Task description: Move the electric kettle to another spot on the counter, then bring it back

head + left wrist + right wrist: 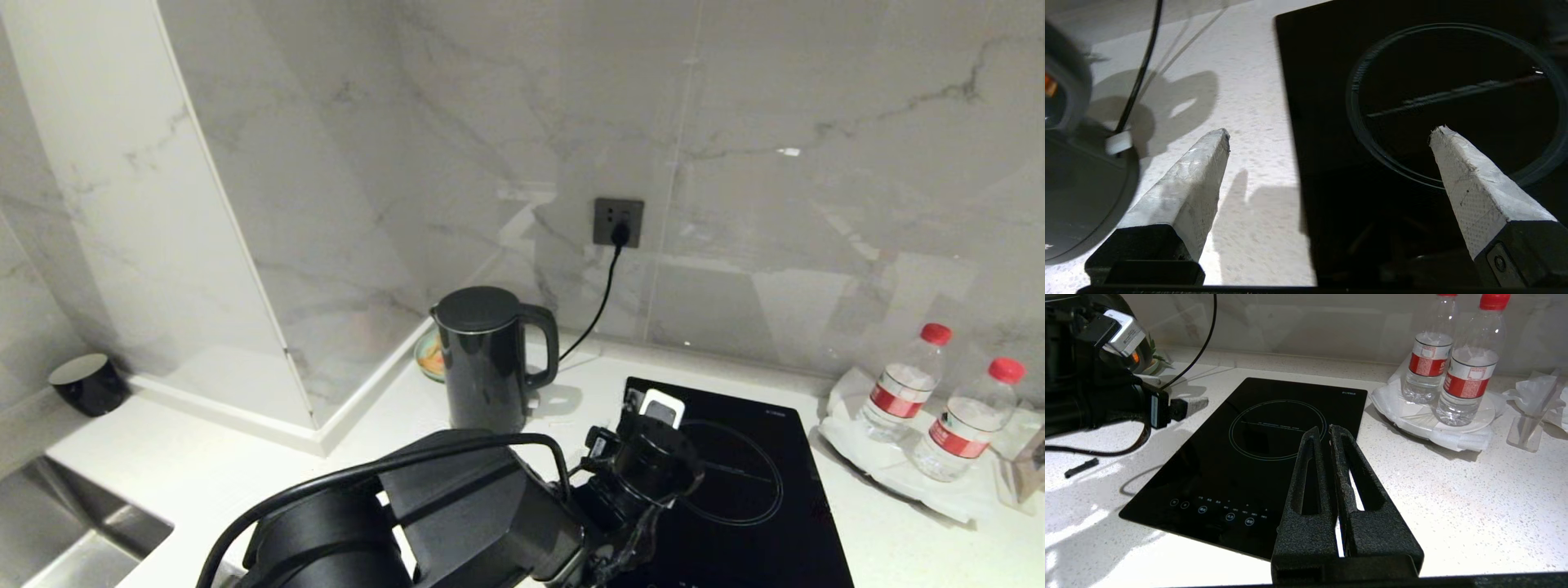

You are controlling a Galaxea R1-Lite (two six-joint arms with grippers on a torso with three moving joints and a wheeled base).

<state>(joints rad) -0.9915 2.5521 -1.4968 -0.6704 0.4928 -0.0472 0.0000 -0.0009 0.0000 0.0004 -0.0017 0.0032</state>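
While the electric kettle (488, 355) stands upright at the back of the surface (204, 465), near the wall corner and just left of the black cooktop (735, 482), its loop handle faces right, toward the side from which the left arm reaches. From the wall socket (618, 221) a cord (600, 306) runs down behind the kettle, which suggests it sits on its powered base, though the base itself is hidden in the head view. The left gripper (1329, 141) hovers low, its fingers (1198, 179) spread wide and holding nothing, one over the speckled surface and the other over the cooktop's ring, with a dark rounded body, probably the kettle or its base, just beside it at the picture's edge. That wide spread looks meant to admit the handle or body, so the grasp is judged not yet begun. Parked over the near edge of the cooktop, the right gripper (1327, 435) has its fingers pressed together and empty. Two water bottles (939, 400) stand on a plate well off to the right, clear of any likely path.
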